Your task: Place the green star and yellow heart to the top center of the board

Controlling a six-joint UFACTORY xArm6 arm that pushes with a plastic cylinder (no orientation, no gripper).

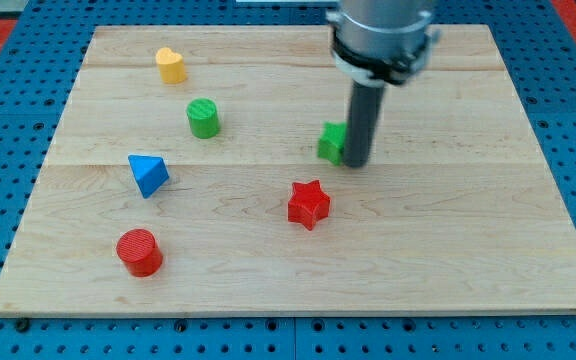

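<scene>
The green star (330, 142) lies near the board's middle, partly hidden behind the rod. My tip (355, 163) moves low over the board touching the star's right side. The yellow heart (171, 65) stands at the board's upper left, far from the tip.
A green cylinder (203, 118) stands left of the star. A blue triangular block (148, 174) lies at the left middle. A red star (308, 204) sits just below the tip. A red cylinder (140, 251) stands at the lower left. The wooden board (468, 230) lies on a blue pegboard.
</scene>
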